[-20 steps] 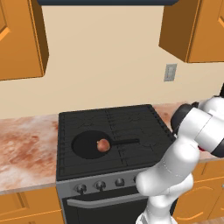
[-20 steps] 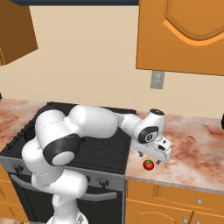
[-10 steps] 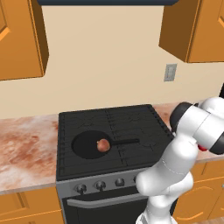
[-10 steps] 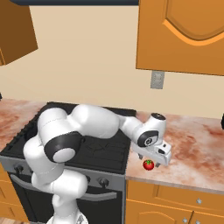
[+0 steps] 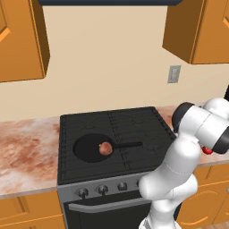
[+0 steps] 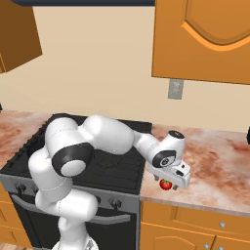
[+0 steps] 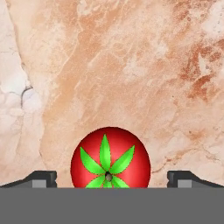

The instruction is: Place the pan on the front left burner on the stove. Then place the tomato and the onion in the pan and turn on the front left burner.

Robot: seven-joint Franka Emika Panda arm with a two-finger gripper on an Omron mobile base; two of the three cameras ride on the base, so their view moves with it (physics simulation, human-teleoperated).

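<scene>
The black pan (image 5: 89, 150) lies on the front left burner (image 5: 71, 167) of the stove (image 5: 134, 120), its handle pointing right. Inside the pan rests the brownish-pink onion (image 5: 105, 148). On the marble counter right of the stove (image 6: 112, 168) sits the red tomato (image 6: 166, 184), near the front edge. My gripper (image 6: 169, 179) hangs right over it, pointing down. In the hand view the tomato (image 7: 110, 158) with its green stem tuft sits between the two fingertips (image 7: 41, 178), and the gripper (image 7: 111, 180) is open around it without touching it.
Round knobs (image 5: 102, 189) line the stove's steel front. Marble counter (image 5: 27, 143) runs left of the stove and more counter (image 6: 215, 156) lies to its right. Wooden cabinets (image 6: 205, 34) hang overhead, and a wall outlet (image 6: 175, 89) sits behind.
The hand has sunk slightly lower over the tomato. The jaws have stayed wide. Pan, onion and tomato have not moved.
</scene>
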